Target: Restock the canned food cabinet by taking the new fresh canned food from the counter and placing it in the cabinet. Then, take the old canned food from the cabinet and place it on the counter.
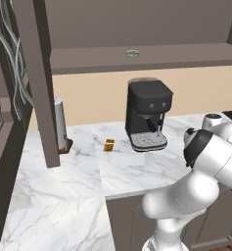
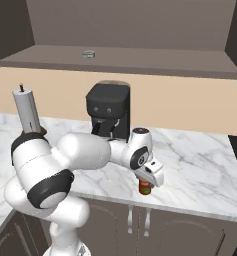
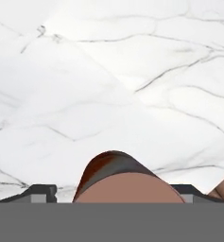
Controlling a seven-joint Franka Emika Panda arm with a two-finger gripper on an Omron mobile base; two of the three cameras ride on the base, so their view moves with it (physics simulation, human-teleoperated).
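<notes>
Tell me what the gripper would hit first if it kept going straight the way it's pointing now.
The gripper points down with the red can between its fingers, so it would likely meet the counter first, can bottom leading; the remaining gap is unclear.

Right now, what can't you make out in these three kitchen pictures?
- Tool: the white hand covers its fingers in the right base view, so the grip is unclear.
- Small red-orange cylindrical can: mostly under that hand; in the hand view the bottom edge crops it.
- Low flat silver tin on the taupe-brown cabinet shelf: too small for detail.
- Small brown packet on the white marble counter: too small to identify.
</notes>
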